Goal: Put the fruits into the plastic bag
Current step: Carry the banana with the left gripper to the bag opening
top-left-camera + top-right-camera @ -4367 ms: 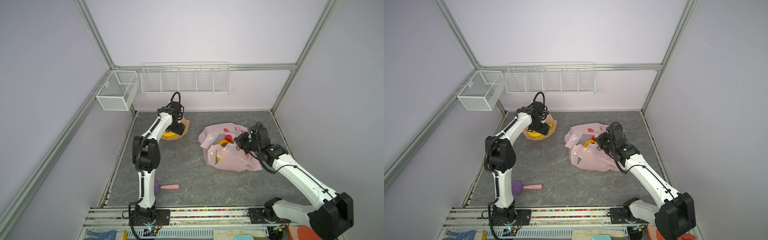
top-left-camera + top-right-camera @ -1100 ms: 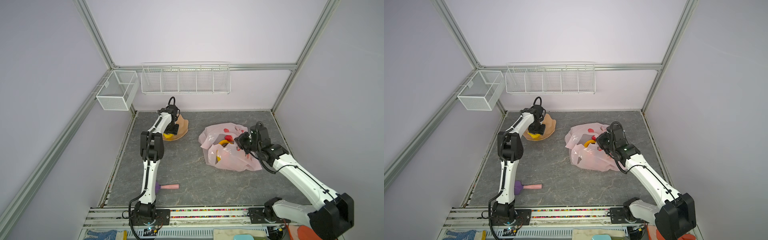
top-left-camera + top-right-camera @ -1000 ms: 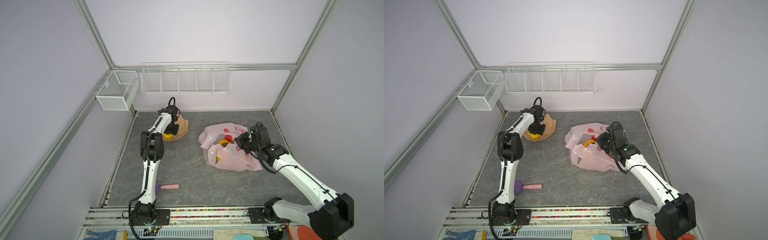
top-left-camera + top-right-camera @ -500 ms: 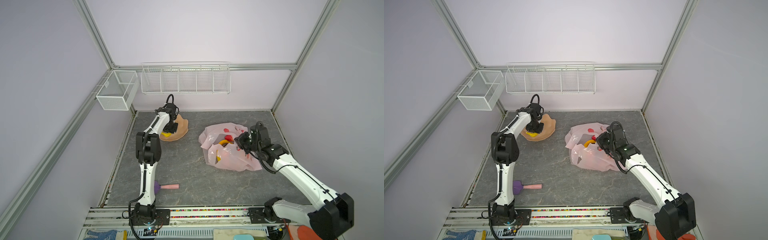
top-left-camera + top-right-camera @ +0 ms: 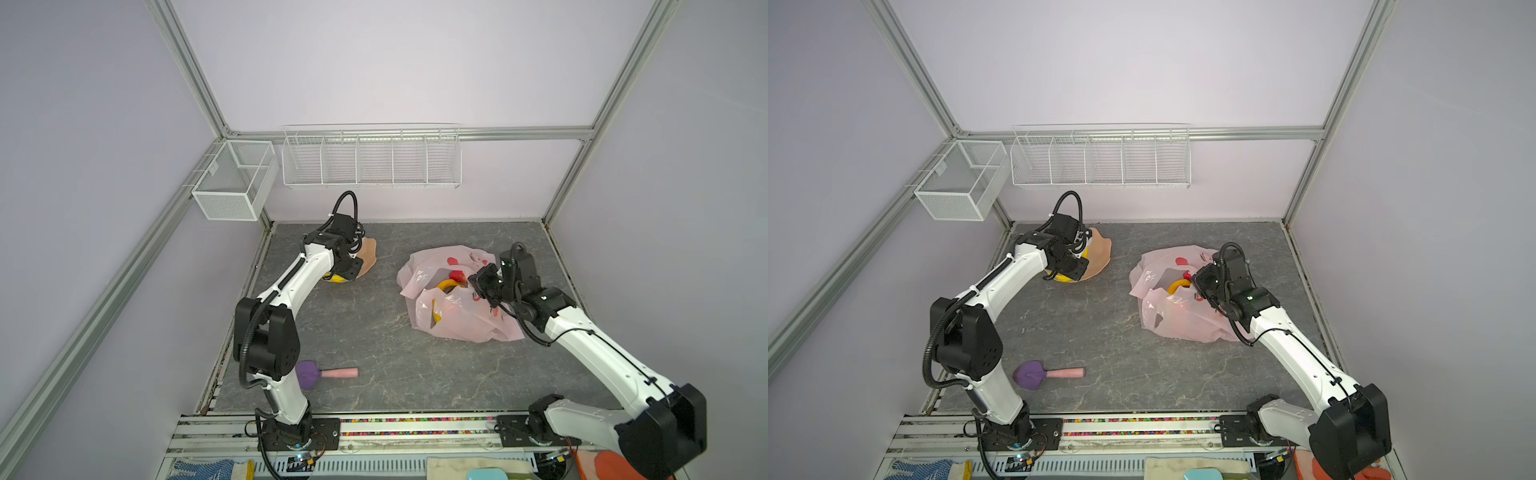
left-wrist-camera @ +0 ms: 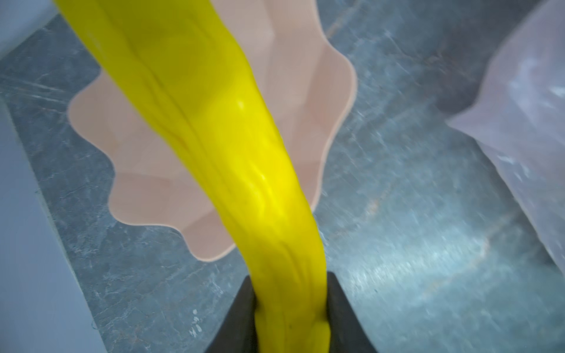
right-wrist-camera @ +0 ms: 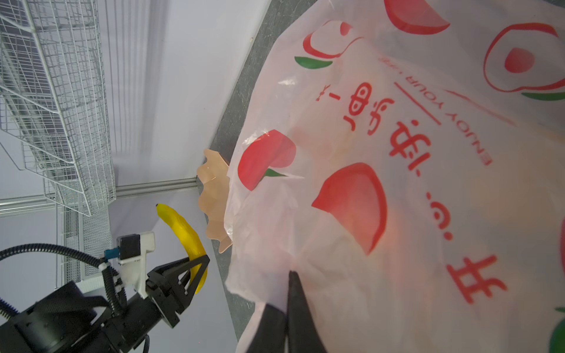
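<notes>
Though scant overhead, banana [image 7: 186, 235] whole wrist-side.

Grey marbled counter [image 5: 374, 345], seen in both top views.

- Peach-coloured scalloped plastic bowl [image 5: 369, 254] [image 5: 1101, 254]: far left of the counter, near the back wall. Wavy rim clear in the left wrist view [image 6: 137, 183].
- Purple-headed, pink-handled utensil [image 5: 326, 372] [image 5: 1047, 374]: lying flat near the front left edge, handle pointing right, well apart from the bowl.
- White wire rack [image 5: 371, 160], divided into compartments: mounted on the back wall.
- White mesh box [image 5: 232, 183]: hung at the left rear corner.
</notes>
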Motion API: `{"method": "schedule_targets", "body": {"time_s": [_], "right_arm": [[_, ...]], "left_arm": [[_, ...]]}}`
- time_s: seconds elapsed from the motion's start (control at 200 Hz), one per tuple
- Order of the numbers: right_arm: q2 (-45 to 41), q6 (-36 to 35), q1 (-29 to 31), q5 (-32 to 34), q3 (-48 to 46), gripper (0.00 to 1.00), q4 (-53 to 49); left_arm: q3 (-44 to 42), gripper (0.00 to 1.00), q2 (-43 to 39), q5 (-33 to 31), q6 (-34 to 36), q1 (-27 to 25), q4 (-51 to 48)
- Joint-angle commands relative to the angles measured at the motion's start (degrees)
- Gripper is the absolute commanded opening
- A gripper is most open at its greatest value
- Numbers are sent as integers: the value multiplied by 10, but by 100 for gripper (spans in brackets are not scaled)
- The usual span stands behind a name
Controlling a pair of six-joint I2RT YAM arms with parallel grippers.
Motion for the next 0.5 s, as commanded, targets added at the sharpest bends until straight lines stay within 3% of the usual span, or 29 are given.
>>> {"method": "schedule_targets", "body": {"time_s": [0.0,0.265,0.495], "right_arm": [[5,-3,-3,-4,12,6,2],[5,-5,-2,-4,11,6,1],[6,-5,-2,-7,11,6,2]], "left_arm": [[-58,20,-54,52,51,-25,32],[-191,27,-170,117,158,-78,104],[-167,28,-134,141,242,-110,87]]}}
